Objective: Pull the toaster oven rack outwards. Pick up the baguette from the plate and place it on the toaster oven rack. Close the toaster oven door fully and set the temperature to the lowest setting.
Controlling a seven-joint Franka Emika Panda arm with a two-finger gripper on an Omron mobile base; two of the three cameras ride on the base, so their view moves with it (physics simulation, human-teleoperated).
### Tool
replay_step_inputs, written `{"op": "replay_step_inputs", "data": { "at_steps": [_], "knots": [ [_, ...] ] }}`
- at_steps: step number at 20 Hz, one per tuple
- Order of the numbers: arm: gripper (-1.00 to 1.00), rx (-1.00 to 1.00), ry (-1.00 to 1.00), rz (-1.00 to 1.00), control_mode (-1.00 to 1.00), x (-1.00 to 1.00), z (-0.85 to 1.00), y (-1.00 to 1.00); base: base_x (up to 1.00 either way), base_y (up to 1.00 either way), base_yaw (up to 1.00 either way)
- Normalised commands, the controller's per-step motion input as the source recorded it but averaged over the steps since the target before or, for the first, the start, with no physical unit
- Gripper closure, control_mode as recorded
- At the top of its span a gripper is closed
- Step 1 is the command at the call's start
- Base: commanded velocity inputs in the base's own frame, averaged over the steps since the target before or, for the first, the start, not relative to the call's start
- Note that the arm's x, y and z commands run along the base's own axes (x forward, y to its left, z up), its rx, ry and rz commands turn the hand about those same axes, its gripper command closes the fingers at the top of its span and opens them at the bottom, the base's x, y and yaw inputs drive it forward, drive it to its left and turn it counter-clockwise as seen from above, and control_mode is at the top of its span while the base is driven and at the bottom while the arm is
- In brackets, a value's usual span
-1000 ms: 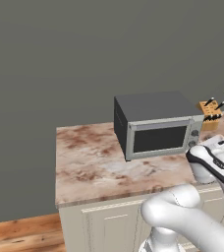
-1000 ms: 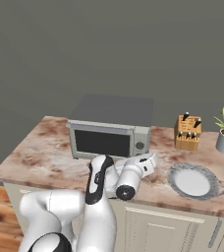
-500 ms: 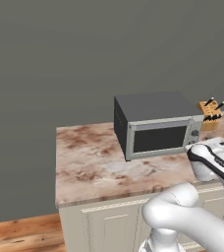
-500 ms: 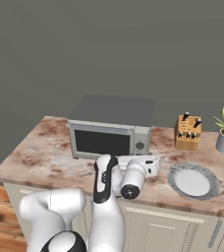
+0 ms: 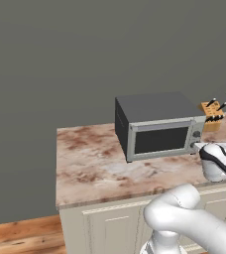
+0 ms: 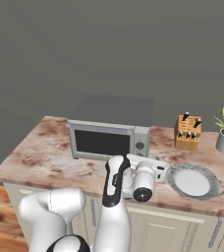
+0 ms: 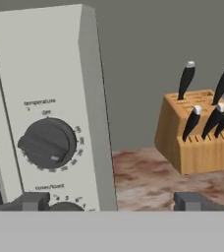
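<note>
The tool (image 7: 111,201), jaws spread wide and holding nothing, hovers at the right front corner of the oven (image 6: 111,129), level with its control column. In the hand view the temperature knob (image 7: 47,142) sits close ahead and left of the tips, not yet gripped, with a knife block (image 7: 198,132) standing on the counter (image 5: 92,163) farther right. The door (image 6: 102,141) stands shut against the frame, its dark window giving no view of the rack or baguette inside. The plate (image 6: 192,181), near the counter's front edge to the right of the oven, lies bare. Judging by the empty plate and shut door, the loading steps look finished; what remains is turning the temperature knob to its lowest mark.
</note>
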Motion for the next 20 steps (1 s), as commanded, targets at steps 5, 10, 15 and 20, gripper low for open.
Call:
{"op": "replay_step_inputs", "data": {
  "at_steps": [5, 10, 15, 20],
  "knots": [
    [-1.00, 0.19, 0.00, 0.00, -1.00, -0.02, 0.10, 0.00, 0.00, 0.00, 0.00],
    [-1.00, 0.04, 0.00, 0.00, -1.00, -0.02, 0.04, 0.12, 0.00, 0.00, 0.00],
    [-1.00, 0.00, 0.02, -0.01, -1.00, 0.00, 0.00, 0.18, 0.00, 0.00, 0.00],
    [-1.00, 0.00, 0.06, -0.01, -1.00, 0.00, 0.00, 0.18, 0.00, 0.00, 0.00]
  ]
}}
